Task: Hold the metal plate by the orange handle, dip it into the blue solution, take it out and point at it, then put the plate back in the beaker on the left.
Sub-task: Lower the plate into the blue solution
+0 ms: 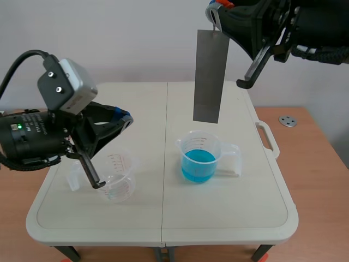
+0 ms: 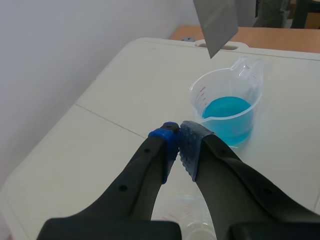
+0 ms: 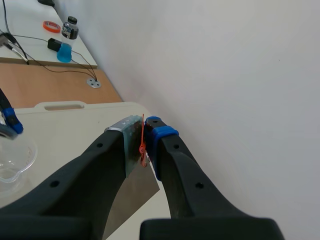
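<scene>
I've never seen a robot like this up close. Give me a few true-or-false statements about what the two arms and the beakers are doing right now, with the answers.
1. The metal plate hangs in the air above the beaker of blue solution. True.
2. The plate's lower end is dipped in the blue liquid. False: it hangs clear above the beaker's rim.
3. The right gripper is shut on the plate's top end. True.
4. The left gripper is wide open. False: its pads meet and it holds nothing.
5. The clear beaker by the left gripper is full of blue liquid. False: no blue liquid shows in it.
</scene>
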Controlling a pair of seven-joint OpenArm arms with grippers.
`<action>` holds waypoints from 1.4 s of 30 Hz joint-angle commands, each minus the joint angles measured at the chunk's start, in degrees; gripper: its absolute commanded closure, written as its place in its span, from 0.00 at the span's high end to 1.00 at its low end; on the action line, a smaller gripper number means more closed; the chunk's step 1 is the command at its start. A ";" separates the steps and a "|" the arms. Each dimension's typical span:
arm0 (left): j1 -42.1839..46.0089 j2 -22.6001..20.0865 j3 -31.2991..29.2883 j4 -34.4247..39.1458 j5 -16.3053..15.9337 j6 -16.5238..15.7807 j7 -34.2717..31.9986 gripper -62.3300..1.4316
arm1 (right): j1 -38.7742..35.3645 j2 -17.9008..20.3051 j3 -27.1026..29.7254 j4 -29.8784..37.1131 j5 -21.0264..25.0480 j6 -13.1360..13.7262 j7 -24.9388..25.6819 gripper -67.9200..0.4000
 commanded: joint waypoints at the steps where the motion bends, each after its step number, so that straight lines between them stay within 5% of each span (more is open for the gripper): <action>1: 2.03 -1.03 -1.99 1.90 -1.20 0.35 -1.05 0.10 | 0.37 0.42 0.15 1.07 0.22 0.33 1.11 0.02; 22: 36.02 -3.13 -30.77 10.82 -5.68 0.35 -15.78 0.10 | 0.35 -0.02 0.02 -7.61 -5.51 0.33 11.30 0.02; 31: 43.60 3.61 -40.00 10.80 -7.37 0.37 -17.49 0.10 | 0.37 -0.09 -2.08 -10.56 -8.41 0.33 15.21 0.02; 42: 45.79 11.58 -42.62 10.80 -5.60 0.35 -17.97 0.10 | 0.39 -3.72 -2.60 -15.17 -12.68 0.33 16.81 0.02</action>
